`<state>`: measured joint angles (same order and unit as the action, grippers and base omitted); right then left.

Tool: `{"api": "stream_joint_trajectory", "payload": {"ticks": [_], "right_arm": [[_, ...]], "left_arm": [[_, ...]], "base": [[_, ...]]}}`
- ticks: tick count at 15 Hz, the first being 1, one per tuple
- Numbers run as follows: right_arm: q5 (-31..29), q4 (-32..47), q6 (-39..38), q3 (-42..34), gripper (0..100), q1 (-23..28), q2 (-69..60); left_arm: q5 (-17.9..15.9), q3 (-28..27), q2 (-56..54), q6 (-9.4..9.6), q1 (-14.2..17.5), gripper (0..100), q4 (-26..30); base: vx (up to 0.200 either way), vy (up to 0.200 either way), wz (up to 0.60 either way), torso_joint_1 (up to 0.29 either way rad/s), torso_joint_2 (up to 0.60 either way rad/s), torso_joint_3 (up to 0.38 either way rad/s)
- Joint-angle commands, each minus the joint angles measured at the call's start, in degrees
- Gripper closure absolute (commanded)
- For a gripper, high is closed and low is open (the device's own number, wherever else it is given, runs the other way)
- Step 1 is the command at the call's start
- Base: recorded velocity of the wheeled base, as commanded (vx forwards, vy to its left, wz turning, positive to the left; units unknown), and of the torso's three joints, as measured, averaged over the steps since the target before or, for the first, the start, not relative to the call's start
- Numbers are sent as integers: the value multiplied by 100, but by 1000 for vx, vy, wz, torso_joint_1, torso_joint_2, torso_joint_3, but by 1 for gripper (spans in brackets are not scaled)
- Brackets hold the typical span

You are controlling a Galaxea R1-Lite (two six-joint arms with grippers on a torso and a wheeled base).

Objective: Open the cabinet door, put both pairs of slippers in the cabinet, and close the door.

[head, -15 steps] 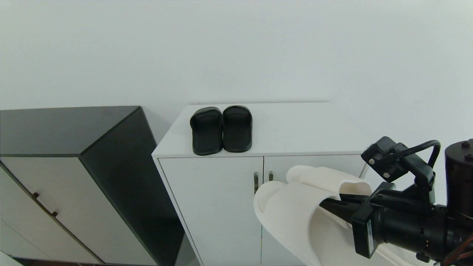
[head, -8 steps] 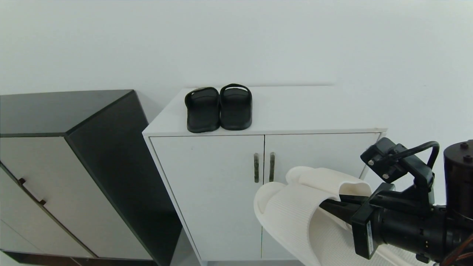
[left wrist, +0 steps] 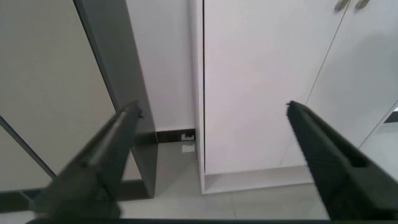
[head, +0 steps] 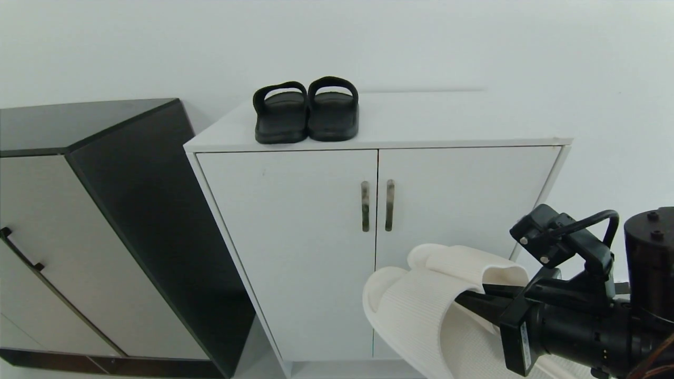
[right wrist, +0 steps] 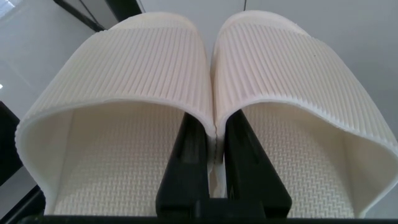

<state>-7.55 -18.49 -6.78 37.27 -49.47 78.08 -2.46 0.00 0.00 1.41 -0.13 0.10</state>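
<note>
1. Head view: the white two-door cabinet [head: 295, 252] has both doors shut, with the two metal bar handles [head: 377, 206] side by side at the centre seam. The pair of black rubber slide slippers [head: 308, 110] sits on its top near the left end, toes toward the wall. Low in front of the right door, the right gripper [head: 476, 300] holds the pair of white ribbed slippers [head: 421, 310] in the air, toes aimed at the cabinet. A dark grey cabinet [head: 131, 210] stands just beside the white one on the left.

2. Left wrist view: the left gripper [left wrist: 212, 109] is spread wide with nothing in it, and looks at the lower part of the left cabinet door [left wrist: 261, 93] and the floor gap beside the dark cabinet [left wrist: 106, 62]. This looks like the free hand for the handle, since the other arm is busy.

3. Right wrist view: the right gripper [right wrist: 214, 134] has one finger inside each white slipper [right wrist: 149, 68] and squeezes the two inner strap walls together between them. That pinch is why both shoes travel as one bundle.

4. Judgement: the white pair can't go in until a door swings open, so opening the door looks like the step in hand. The black pair on top waits for its own trip.
</note>
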Motion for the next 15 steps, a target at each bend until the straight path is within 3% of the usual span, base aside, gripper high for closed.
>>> {"api": "stream_joint_trajectory", "payload": {"ticks": [1,10,12,14,15], "right_arm": [[-1,-49,1,-62,100,-1,14],[8,-286,115,-237,100,-1,5],[8,-322,115,-290,100,-1,32],[16,-322,115,-290,100,-1,32],[25,-322,115,-299,100,-1,23]], "left_arm": [[0,0,9,-1,5,0,-1],[-70,-18,53,166,-4,0,-10],[-255,-18,290,421,-74,0,-27],[-325,-413,554,324,-92,0,-45],[-554,-932,721,105,-110,0,-45]], "base": [[0,0,0,-129,461,334],[0,0,0,-63,428,361],[0,0,0,10,112,105],[0,0,0,0,0,0],[0,0,0,0,0,0]]}}
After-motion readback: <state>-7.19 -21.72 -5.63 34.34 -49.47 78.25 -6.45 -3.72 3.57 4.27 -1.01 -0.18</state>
